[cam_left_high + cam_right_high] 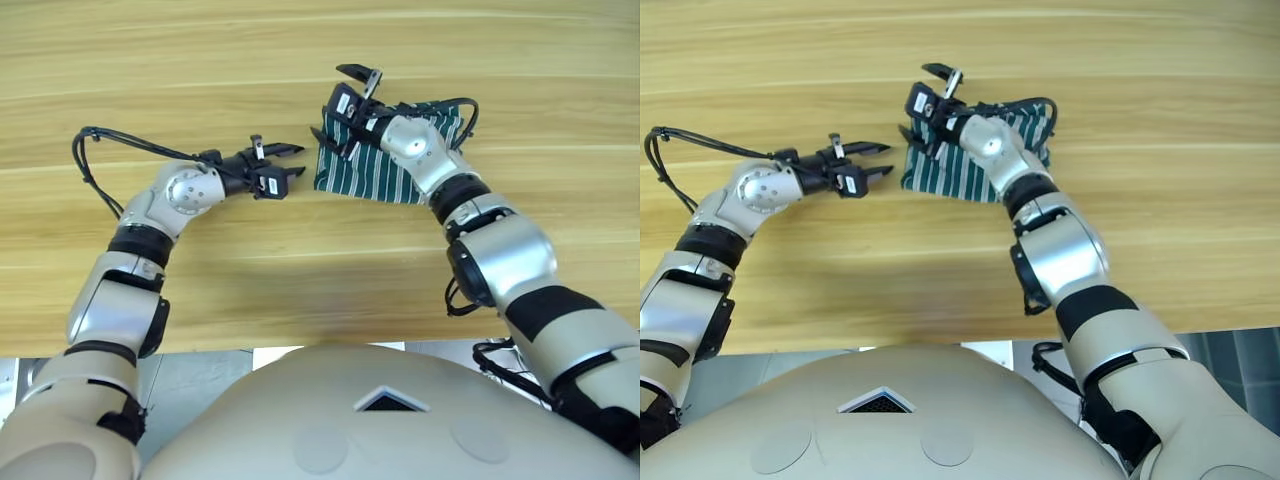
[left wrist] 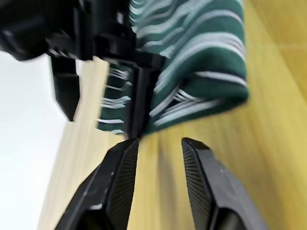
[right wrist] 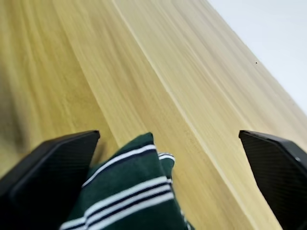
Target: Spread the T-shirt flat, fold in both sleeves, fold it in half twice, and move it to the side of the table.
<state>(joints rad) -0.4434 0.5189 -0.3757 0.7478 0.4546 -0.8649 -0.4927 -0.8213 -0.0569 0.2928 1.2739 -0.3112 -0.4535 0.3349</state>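
The T-shirt (image 1: 372,176), dark green with white stripes, lies folded into a small rectangle on the wooden table (image 1: 300,40), right of centre. My right gripper (image 1: 342,104) hangs open over the bundle's far left corner; in the right wrist view its wide-spread fingers (image 3: 53,163) frame that corner of the T-shirt (image 3: 129,191). My left gripper (image 1: 291,161) sits low just left of the bundle's left edge, open, with nothing between its fingers (image 2: 120,163). In the left wrist view the T-shirt (image 2: 206,72) shows its rolled edge close ahead, with the right gripper's black body (image 2: 96,48) beside it.
Bare wood stretches around the bundle on all sides, with wide room to the far side and to the left. The table's near edge (image 1: 300,345) runs just in front of the arms. Black cables (image 1: 100,140) loop off the left forearm.
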